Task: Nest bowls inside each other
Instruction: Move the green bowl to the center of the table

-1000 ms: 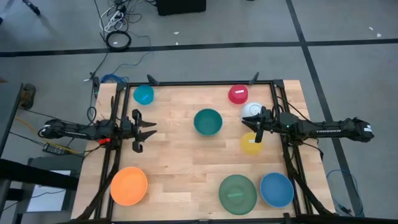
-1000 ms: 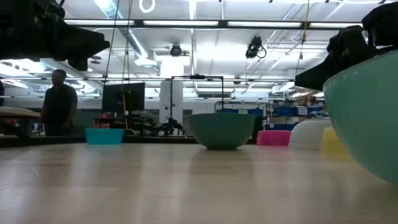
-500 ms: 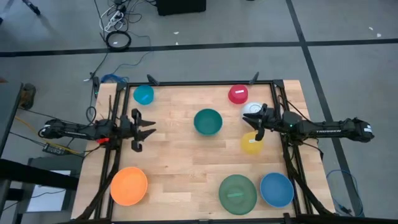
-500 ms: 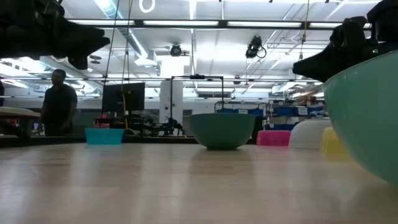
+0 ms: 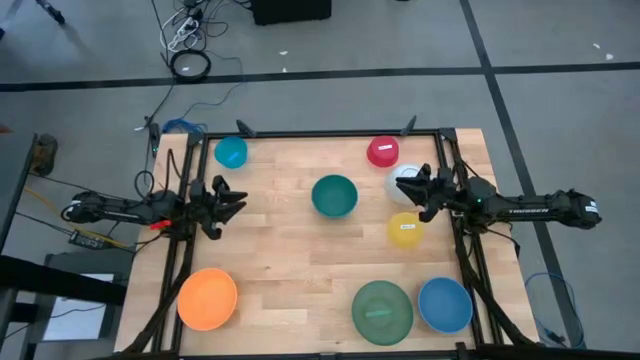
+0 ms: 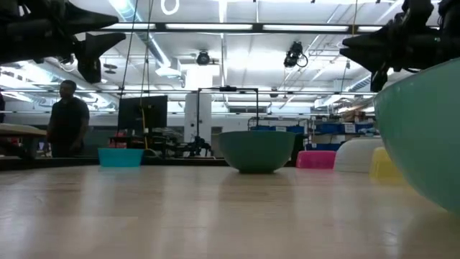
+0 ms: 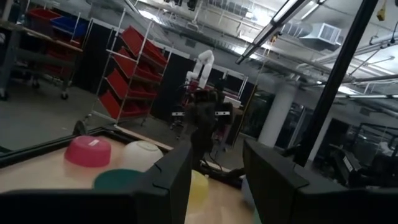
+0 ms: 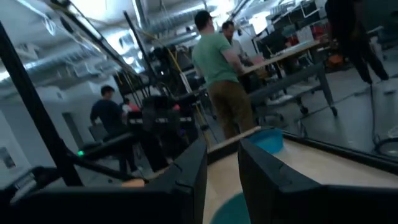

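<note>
Hovering over the white bowl (image 5: 402,180) near the surface's (image 5: 290,250) right edge, the right gripper (image 5: 415,192) stands slightly parted and empty. Left gripper (image 5: 232,205) hangs parted, holding nothing, at the left edge. Yellow bowl (image 5: 405,229) sits just beside the white one; teal bowl (image 5: 334,195) sits mid-surface.

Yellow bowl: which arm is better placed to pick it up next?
Right, probably. In the high view the right pincer hangs empty, just beside the yellow bowl and over the white bowl. The left pincer waits across the table, beyond the teal bowl.
</note>
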Controlling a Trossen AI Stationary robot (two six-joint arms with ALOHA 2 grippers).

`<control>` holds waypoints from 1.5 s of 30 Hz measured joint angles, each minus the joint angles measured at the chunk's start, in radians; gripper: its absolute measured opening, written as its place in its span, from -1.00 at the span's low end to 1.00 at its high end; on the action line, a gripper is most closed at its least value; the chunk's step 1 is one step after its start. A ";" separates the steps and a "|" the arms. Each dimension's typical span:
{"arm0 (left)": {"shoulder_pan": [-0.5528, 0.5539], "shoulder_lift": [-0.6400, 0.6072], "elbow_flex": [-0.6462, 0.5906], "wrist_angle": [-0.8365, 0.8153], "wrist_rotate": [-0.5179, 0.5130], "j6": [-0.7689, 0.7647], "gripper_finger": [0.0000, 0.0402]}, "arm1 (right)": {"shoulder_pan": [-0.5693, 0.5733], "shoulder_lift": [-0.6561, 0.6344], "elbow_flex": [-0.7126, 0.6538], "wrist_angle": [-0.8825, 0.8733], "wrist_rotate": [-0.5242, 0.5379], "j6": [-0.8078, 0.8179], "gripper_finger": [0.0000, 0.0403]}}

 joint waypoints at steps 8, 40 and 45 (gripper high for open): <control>0.000 0.006 0.029 -0.002 -0.009 0.022 -0.24 | 0.000 0.000 0.018 0.001 -0.092 0.049 -0.60; 0.000 0.053 0.033 -0.016 0.007 0.027 -0.24 | -0.002 0.037 0.021 -0.055 -0.123 0.045 -0.60; 0.000 0.052 0.033 -0.017 0.007 0.050 -0.24 | -0.002 0.040 0.021 -0.054 -0.123 0.041 -0.60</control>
